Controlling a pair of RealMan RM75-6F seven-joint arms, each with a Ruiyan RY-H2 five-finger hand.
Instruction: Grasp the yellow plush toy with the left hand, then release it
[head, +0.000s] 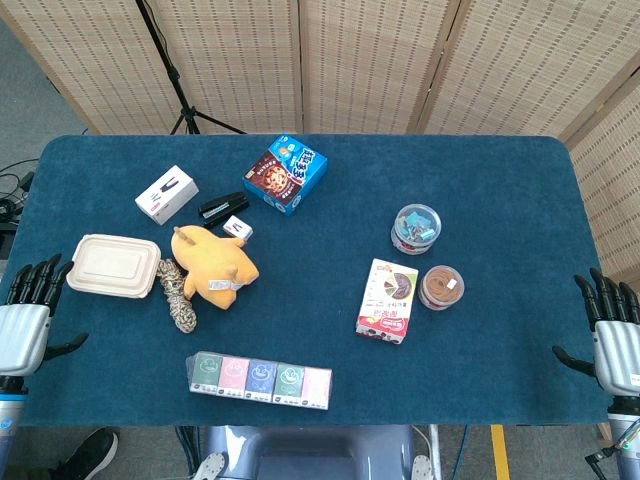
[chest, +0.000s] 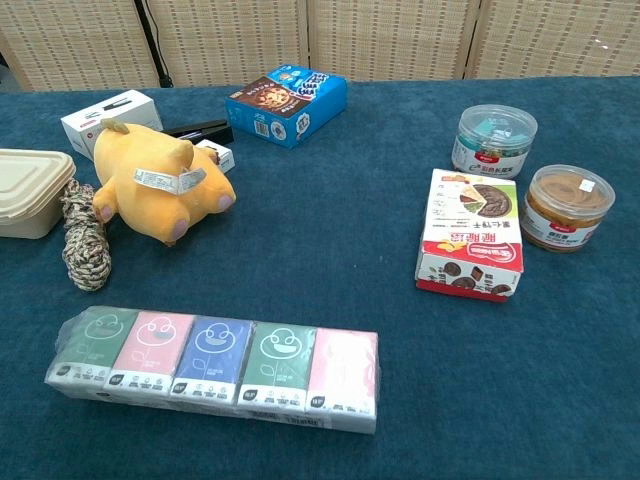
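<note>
The yellow plush toy (head: 212, 265) (chest: 155, 186) lies on its side on the blue table, left of centre, with a white label across it. My left hand (head: 28, 312) hovers at the table's left edge, fingers spread and holding nothing, well to the left of the toy. At the right edge my right hand (head: 612, 330) is likewise spread and empty. The chest view shows neither hand.
A beige lidded container (head: 113, 264) and a coiled rope (head: 176, 295) sit between my left hand and the toy. Behind the toy are a black stapler (head: 223, 207), white box (head: 166, 193) and blue cookie box (head: 285, 173). A tissue pack row (head: 260, 379) lies in front; snack box (head: 388, 299) and jars stand right.
</note>
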